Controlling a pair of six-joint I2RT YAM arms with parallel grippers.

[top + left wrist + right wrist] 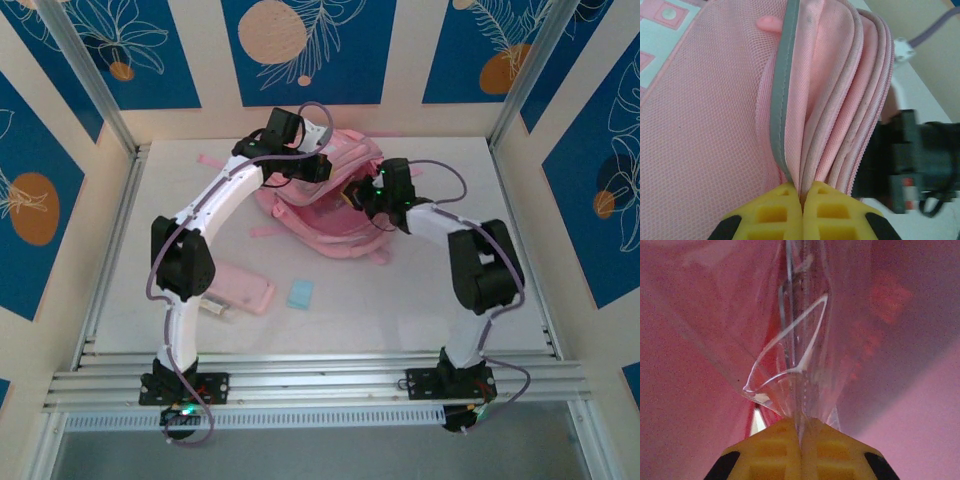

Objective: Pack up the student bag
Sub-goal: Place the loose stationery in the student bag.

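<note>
The student bag [320, 228] lies at the far middle of the table [400, 300], between both arms, its mouth turned toward the right one; the left gripper [801, 194] is clamped on the mouth's folded rim; the right gripper [801, 426], deep in the pink lining, pinches a crumpled clear plastic sleeve [790, 360].

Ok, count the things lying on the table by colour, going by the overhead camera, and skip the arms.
Pink: 2, the student bag and the flat case
Light blue: 1, the small flat piece
Whitish: 1, the small item by the flat case
Total: 4
</note>
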